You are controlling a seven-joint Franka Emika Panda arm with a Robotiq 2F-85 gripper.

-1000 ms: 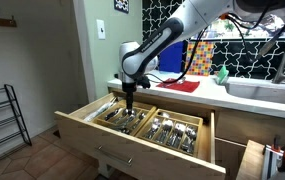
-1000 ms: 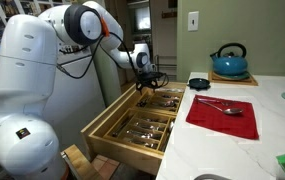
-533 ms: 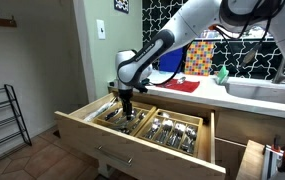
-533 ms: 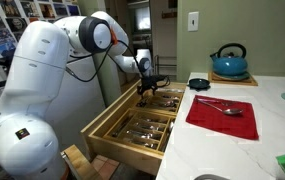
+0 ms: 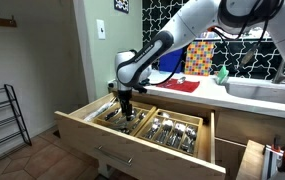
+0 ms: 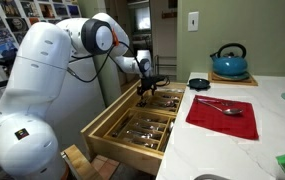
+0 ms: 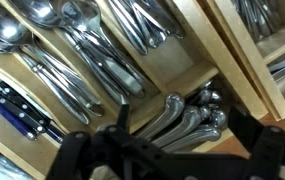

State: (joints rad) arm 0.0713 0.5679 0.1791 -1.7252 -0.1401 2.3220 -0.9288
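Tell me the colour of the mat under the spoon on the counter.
Red mat, clearest in an exterior view.

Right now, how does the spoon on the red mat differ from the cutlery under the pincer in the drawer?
The spoon lies flat on the red mat on the counter; the cutlery is stacked in a bundle in a drawer compartment. The spoon is far from the pincer; the cutlery sits right beneath its open jaws. Both are shiny metal.
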